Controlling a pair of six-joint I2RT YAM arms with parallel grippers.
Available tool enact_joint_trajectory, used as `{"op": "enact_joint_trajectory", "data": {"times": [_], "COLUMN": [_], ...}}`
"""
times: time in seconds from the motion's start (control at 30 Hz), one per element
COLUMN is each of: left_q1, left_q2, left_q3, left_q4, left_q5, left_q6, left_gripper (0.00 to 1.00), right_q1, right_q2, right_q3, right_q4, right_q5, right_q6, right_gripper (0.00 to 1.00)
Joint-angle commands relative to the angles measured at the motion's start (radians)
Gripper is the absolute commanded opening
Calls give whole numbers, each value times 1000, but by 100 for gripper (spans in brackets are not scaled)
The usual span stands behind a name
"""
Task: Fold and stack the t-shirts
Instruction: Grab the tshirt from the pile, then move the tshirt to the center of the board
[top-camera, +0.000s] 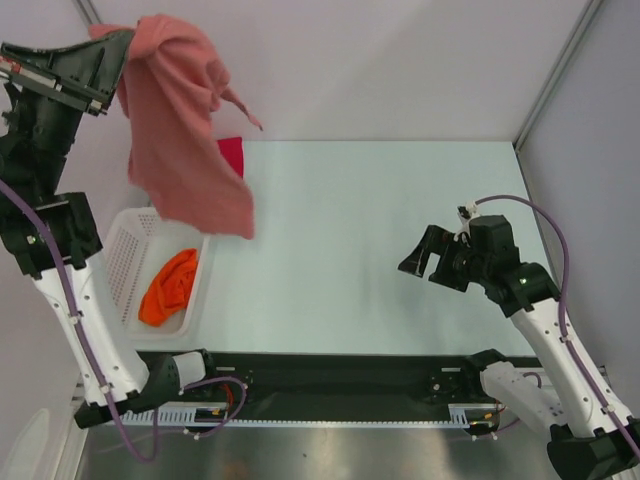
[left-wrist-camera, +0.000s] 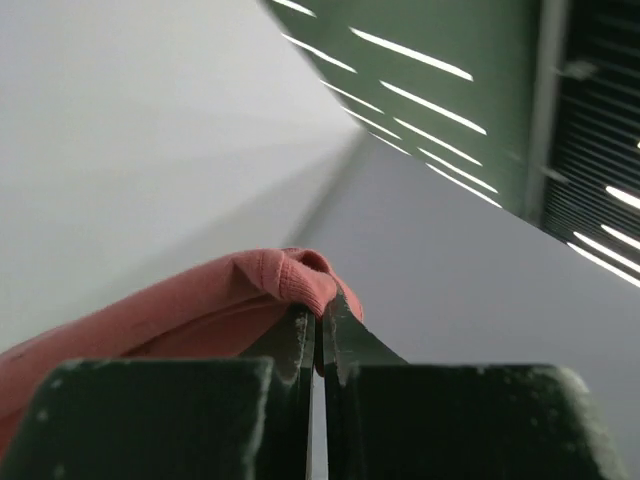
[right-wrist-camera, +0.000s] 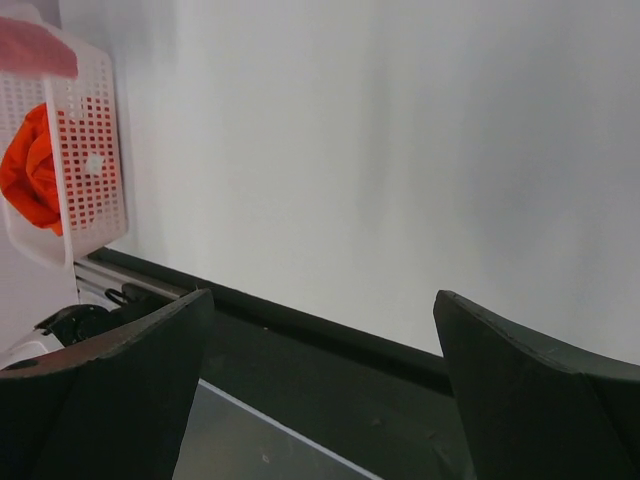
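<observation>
My left gripper (top-camera: 122, 45) is raised high at the far left and shut on the salmon-pink t-shirt (top-camera: 180, 130), which hangs down from it above the basket. In the left wrist view the shirt's ribbed edge (left-wrist-camera: 285, 280) is pinched between the closed fingertips (left-wrist-camera: 322, 312). The orange t-shirt (top-camera: 168, 285) lies crumpled in the white mesh basket (top-camera: 122, 245); it also shows in the right wrist view (right-wrist-camera: 30, 180). The crimson red t-shirt (top-camera: 232, 155) is mostly hidden behind the hanging pink one. My right gripper (top-camera: 418, 262) is open and empty, held above the table's right side.
The pale table surface (top-camera: 380, 230) spreads between the arms. The black front rail (top-camera: 330, 375) runs along the near edge. A metal frame post (top-camera: 555, 75) stands at the back right. The basket also shows at the left of the right wrist view (right-wrist-camera: 90, 150).
</observation>
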Motion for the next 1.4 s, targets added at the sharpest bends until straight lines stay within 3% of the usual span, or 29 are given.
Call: {"op": "enact_joint_trajectory", "data": {"times": [0.0, 0.13, 0.27, 0.4, 0.43, 0.57, 0.73, 0.83, 1.03, 1.13, 1.37], "left_q1": [-147, -372, -598, -690, -690, -690, -672, -670, -670, -670, -670], "left_q2": [96, 157, 157, 147, 121, 73, -21, -80, -156, -191, -251], "left_q3": [129, 171, -36, -179, -258, -424, -764, -872, -915, -937, -905], "left_q4": [401, 413, 415, 312, 253, -242, -338, -336, -375, -380, -398], "left_q5": [221, 267, 313, 341, 320, 196, 137, 160, 176, 177, 225], "left_q6": [-302, -294, -216, -132, -45, 233, 397, 423, 456, 437, 427], "left_gripper": [0, 0, 0, 0, 1, 0, 0, 0, 0, 0, 0], "right_q1": [-14, -43, -69, -72, -73, -73, -71, -22, 43, 46, 47], "right_q2": [-45, -98, -144, -132, -128, -137, -118, -89, 94, 208, 435], "right_q3": [-8, -35, -43, -3, 7, 20, -49, -136, -227, -194, -137], "right_q4": [52, 90, 113, 122, 104, 72, 95, 154, 331, 404, 631], "right_q5": [-14, -3, -51, -166, -163, -126, -199, -230, -186, -154, -238], "right_q6": [20, 62, 42, -55, -79, -128, -130, -105, -93, -145, -347], "right_gripper": [100, 100, 100, 97, 97, 96, 96, 95, 84, 87, 92]}}
